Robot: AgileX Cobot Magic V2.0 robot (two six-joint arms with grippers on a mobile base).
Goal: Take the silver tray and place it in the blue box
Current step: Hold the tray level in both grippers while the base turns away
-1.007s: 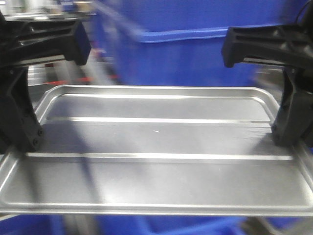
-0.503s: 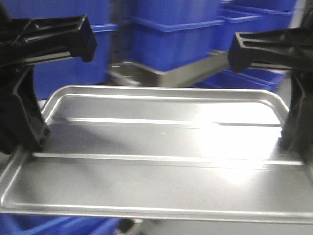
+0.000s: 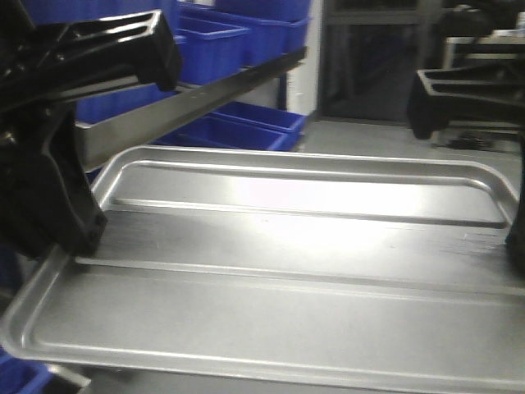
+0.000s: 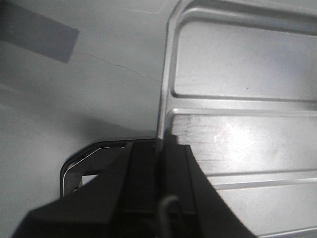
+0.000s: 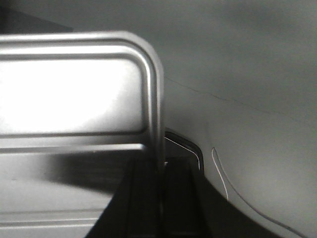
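Note:
The silver tray hangs level in the air and fills the front view, its two long ribs running left to right. My left gripper is shut on the tray's left rim, my right gripper on its right rim. In the left wrist view the black jaws pinch the thin edge of the tray over grey floor. The right wrist view shows the same pinch just below a rounded corner of the tray. Blue boxes stand at the back left, apart from the tray.
A metal shelf rail slants across the upper left, with more blue boxes under it. A dark doorway is straight behind the tray. Grey floor with a darker patch lies below.
The whole background has swept to the left: the blue boxes that stood right behind the tray are now at the far left. Both grippers still hold the tray.

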